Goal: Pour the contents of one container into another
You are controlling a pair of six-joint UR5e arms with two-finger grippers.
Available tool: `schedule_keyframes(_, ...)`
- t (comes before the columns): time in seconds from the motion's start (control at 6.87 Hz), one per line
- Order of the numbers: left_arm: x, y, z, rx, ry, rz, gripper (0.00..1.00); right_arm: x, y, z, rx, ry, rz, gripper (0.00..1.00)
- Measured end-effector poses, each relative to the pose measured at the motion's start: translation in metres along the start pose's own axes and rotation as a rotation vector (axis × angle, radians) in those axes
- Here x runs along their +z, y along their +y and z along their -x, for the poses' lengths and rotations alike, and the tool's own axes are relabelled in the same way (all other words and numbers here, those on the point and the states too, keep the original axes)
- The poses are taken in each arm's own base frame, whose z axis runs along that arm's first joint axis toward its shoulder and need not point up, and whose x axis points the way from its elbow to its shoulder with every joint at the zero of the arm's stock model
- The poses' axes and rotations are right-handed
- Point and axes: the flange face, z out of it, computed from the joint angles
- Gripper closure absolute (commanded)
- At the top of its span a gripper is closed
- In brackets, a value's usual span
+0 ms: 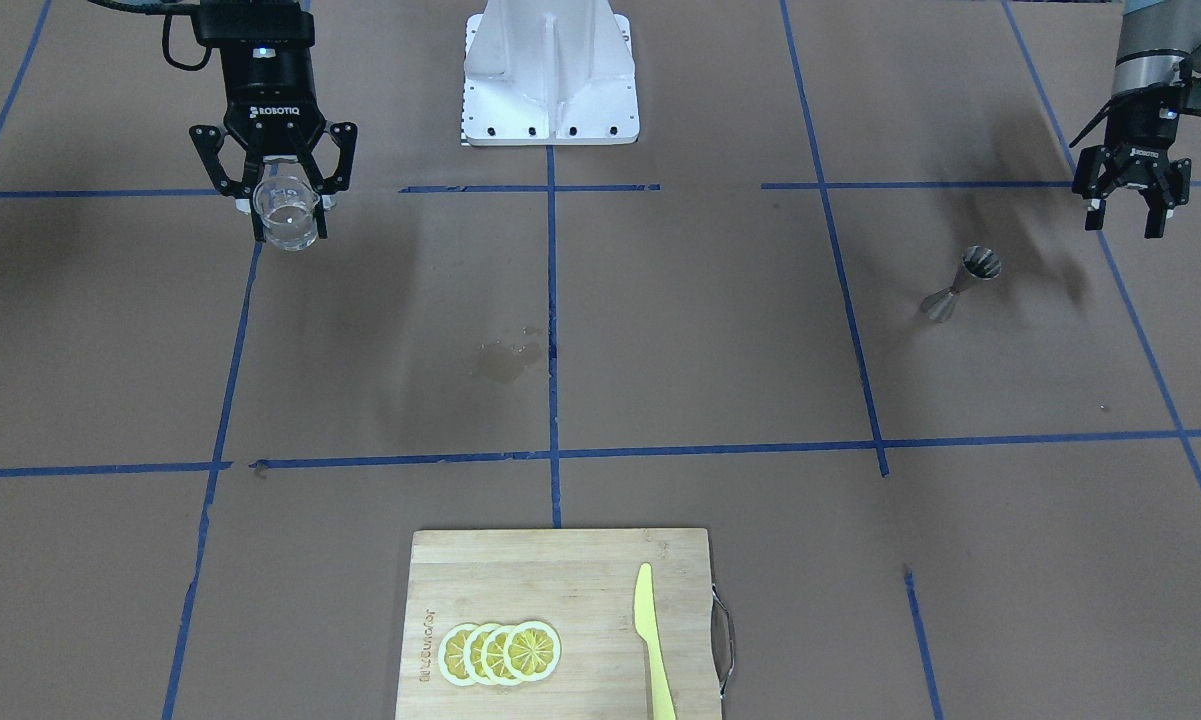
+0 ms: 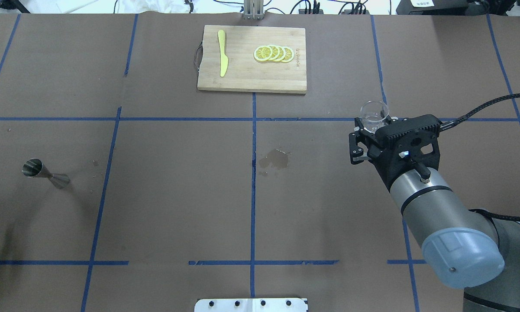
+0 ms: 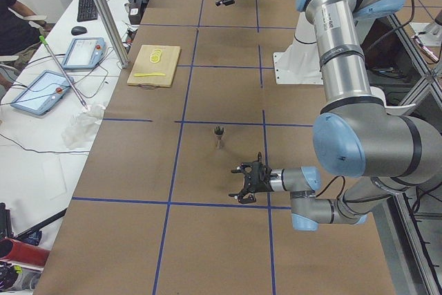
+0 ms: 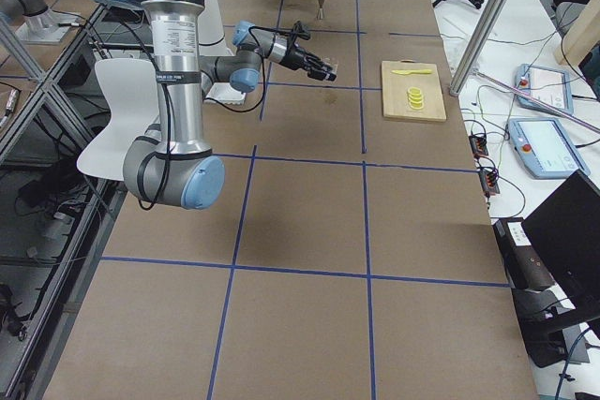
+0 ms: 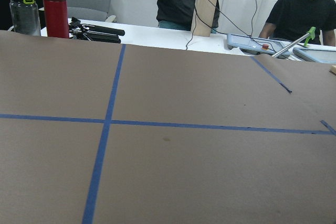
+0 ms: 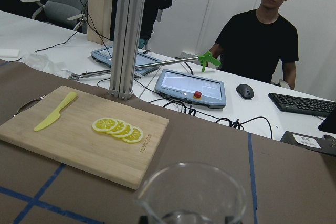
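The clear glass measuring cup [image 1: 285, 212] hangs upright above the table with my right gripper [image 1: 288, 232] shut on it. From overhead the cup [image 2: 374, 115] sticks out past the right gripper [image 2: 374, 125]. The right wrist view shows its rim [image 6: 191, 198] at the bottom edge. The steel jigger [image 1: 960, 285] stands upright on the table at the far side from the cup, also seen overhead [image 2: 43, 172]. My left gripper [image 1: 1126, 220] hovers open and empty a short way behind and beside the jigger, apart from it.
A wet stain [image 1: 505, 360] marks the table's middle. A wooden cutting board [image 1: 560, 570] at the operators' edge carries lemon slices [image 1: 500, 652] and a yellow knife [image 1: 652, 640]. The robot's white base [image 1: 550, 75] sits at the opposite edge. People sit beyond the table.
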Motion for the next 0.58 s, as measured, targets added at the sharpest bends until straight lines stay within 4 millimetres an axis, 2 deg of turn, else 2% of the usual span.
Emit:
schedule_keyframes(0.15,0.008,-0.006,-0.001,0.029,-0.012,0.02,0.0,0.0,0.0,0.0,0.0,0.0,0.0,1.0)
schedule_keyframes(0.58,0.079,-0.058,-0.033,0.167,-0.016,0.003,0.0,0.0,0.0,0.0,0.0,-0.001,0.002,1.0)
